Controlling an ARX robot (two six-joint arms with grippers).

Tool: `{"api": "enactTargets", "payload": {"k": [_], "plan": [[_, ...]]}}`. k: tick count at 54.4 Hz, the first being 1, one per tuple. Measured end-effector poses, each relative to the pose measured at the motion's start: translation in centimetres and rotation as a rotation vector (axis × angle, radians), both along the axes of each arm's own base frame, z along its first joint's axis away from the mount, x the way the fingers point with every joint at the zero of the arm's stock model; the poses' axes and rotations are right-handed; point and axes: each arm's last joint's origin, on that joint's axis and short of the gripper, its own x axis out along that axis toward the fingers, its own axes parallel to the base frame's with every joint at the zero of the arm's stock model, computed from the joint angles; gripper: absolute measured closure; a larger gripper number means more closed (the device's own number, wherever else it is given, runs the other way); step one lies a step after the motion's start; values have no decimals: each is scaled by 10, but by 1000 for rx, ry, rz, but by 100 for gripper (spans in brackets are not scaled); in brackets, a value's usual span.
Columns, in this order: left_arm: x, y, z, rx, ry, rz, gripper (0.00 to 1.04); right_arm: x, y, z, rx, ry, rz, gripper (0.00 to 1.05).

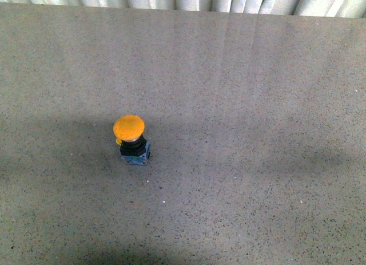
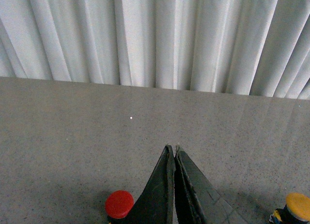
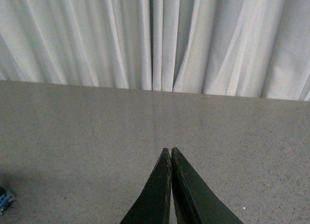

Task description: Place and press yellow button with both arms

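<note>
The yellow button (image 1: 129,129) stands upright on the grey speckled table, left of centre in the front view, its orange-yellow dome on a black collar and blue-grey base. Neither arm shows in the front view. In the left wrist view my left gripper (image 2: 172,148) is shut with nothing between its dark fingers, and the yellow button (image 2: 297,206) sits apart from it at the frame's edge. My right gripper (image 3: 171,150) is shut and empty over bare table; a bit of blue base (image 3: 5,199) peeks in at the frame's edge.
A red button (image 2: 119,203) stands on the table close beside the left gripper's fingers. The table (image 1: 257,105) is grey and speckled, and a white pleated curtain (image 2: 155,35) hangs along its far edge.
</note>
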Motion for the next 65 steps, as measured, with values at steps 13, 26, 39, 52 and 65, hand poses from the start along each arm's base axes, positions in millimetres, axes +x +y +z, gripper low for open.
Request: {"api": "enactTargets", "payload": {"k": [13, 26, 39, 52, 65], "plan": [[0, 0, 0, 0, 0, 0, 103, -13, 0, -4, 0, 15, 2, 103], [0, 0, 0, 0, 0, 0, 98, -14, 0, -3, 0, 5, 1, 96], [0, 0, 0, 0, 0, 0, 48, -14, 0, -3, 0, 4, 1, 46], [0, 0, 0, 2, 0, 0, 10, -14, 0, -3, 0, 4, 1, 9], [0, 0, 0, 2, 0, 0, 9, -14, 0, -3, 0, 4, 1, 9]]}}
